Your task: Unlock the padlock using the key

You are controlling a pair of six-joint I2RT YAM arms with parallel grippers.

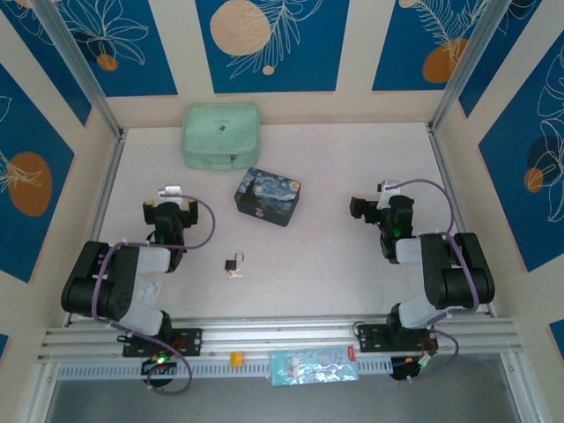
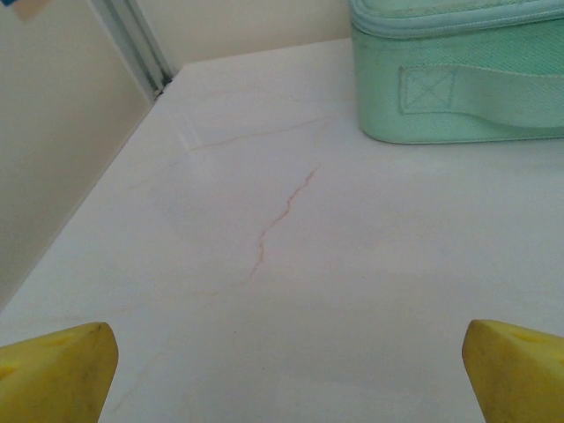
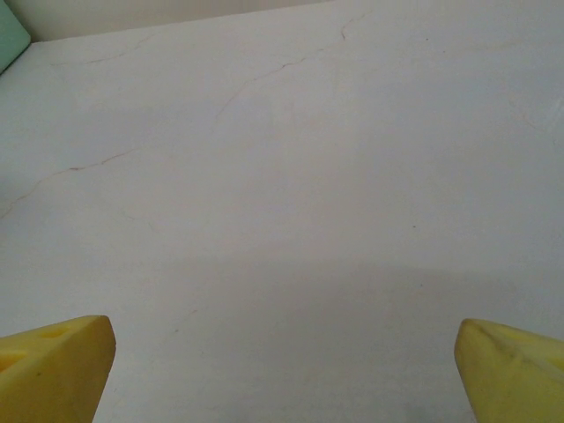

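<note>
Left gripper: spread wide, empty.
Right gripper: likewise spread, empty.
Risk: key lay just beside padlock; a clumsy pinch might shove both away.

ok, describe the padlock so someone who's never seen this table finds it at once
Start at the dark blue swirl-painted tin box near the middle of the white table. Toward the near edge and slightly left lies the padlock, the key bunch right beside it. It is tiny and dark with a thin silvery shackle, far smaller than the tin or the mint green pouch.
</note>
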